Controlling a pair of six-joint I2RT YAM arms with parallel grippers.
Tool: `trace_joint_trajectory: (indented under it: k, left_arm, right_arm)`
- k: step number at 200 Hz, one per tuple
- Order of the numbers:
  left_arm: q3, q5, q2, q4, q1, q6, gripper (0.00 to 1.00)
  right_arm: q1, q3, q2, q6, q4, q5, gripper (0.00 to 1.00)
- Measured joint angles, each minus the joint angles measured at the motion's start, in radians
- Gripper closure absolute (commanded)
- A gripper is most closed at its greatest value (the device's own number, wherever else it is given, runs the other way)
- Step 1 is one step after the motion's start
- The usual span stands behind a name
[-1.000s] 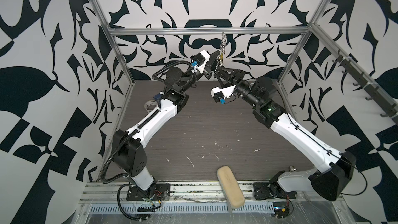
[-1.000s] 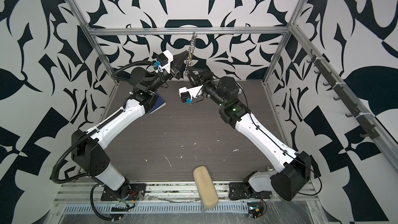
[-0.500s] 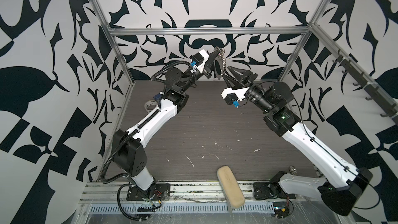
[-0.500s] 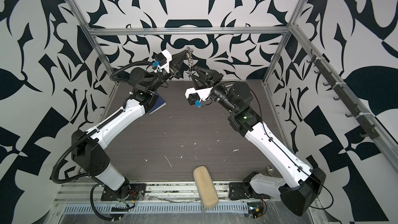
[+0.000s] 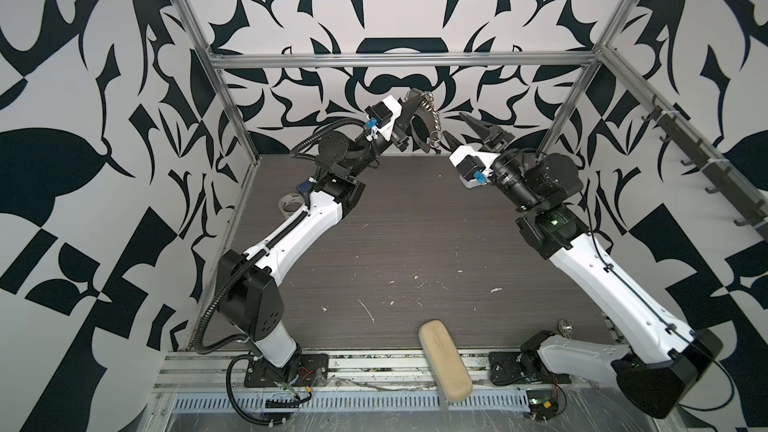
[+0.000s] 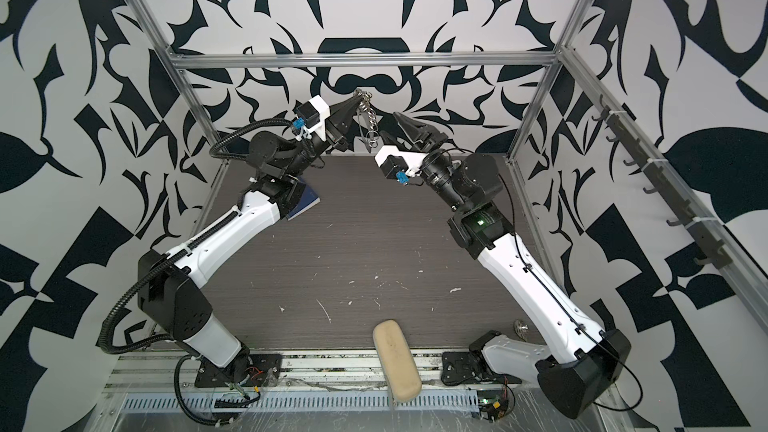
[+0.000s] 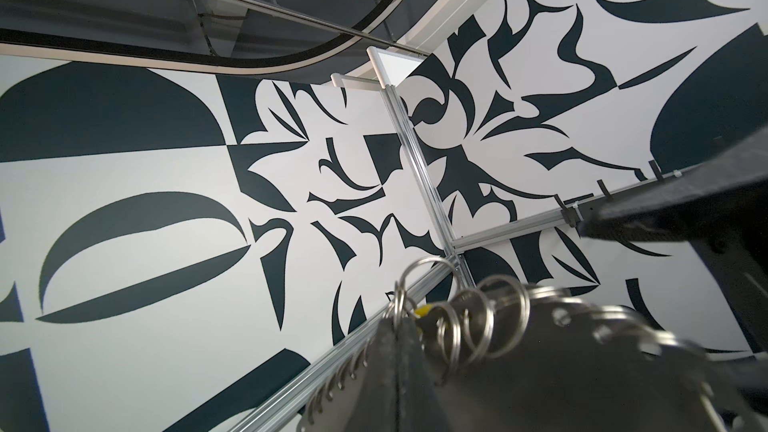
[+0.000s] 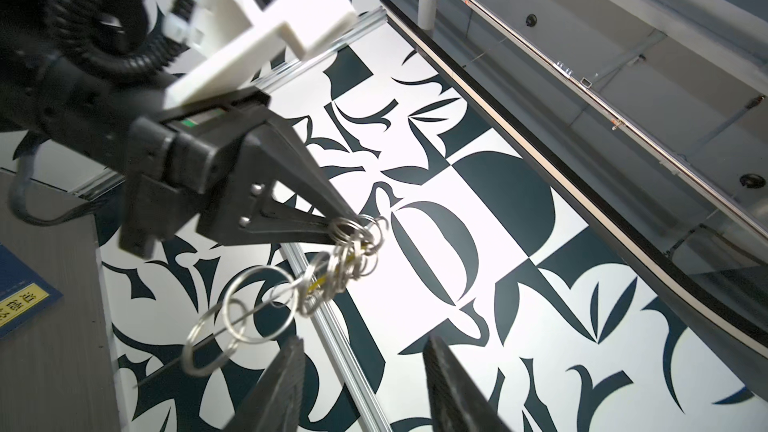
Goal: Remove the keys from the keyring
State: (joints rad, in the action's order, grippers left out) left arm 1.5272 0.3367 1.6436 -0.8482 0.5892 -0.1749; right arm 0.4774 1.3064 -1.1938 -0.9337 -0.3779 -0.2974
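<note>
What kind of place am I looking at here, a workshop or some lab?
Most likely a robot test booth in a lab. A left arm and a right arm are mounted at the front of a table, boxed in by an aluminium frame and walls printed with black-and-white patterns.

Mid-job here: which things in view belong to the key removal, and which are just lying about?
In the job:
cluster of thin silver wire rings holding a yellow key, pinched in the shut left hand; open right hand near it.

Lying about:
clear tape roll; blue book; beige oblong case.
</note>
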Motion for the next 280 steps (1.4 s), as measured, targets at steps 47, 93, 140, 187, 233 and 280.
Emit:
trace_joint_trajectory:
  k: [47,93,140,187,233,280]
  left_arm:
    - [-0.009,0.000,0.000,-0.008,0.000,0.006,1.00]
    - [-0.043,0.008,-0.006,-0.028,0.000,0.019,1.00]
    - [-0.145,0.040,-0.027,-0.094,0.000,0.053,1.00]
    - [-0.259,0.088,-0.050,-0.195,-0.001,0.109,1.00]
    - [-0.338,0.135,-0.060,-0.284,-0.001,0.162,1.00]
    - [-0.390,0.171,-0.069,-0.341,-0.001,0.194,1.00]
  right_arm:
    - [-0.116,0.226,-0.078,0.205,0.095,-0.101,0.50]
    - [-0.200,0.410,-0.200,0.415,0.173,-0.276,0.51]
    - [-0.223,0.562,-0.315,0.549,0.334,-0.479,0.53]
    - [-0.228,0.627,-0.353,0.582,0.498,-0.662,0.57]
    - [-0.232,0.630,-0.354,0.521,0.632,-0.761,0.63]
    - [-0.234,0.621,-0.354,0.435,0.744,-0.811,0.66]
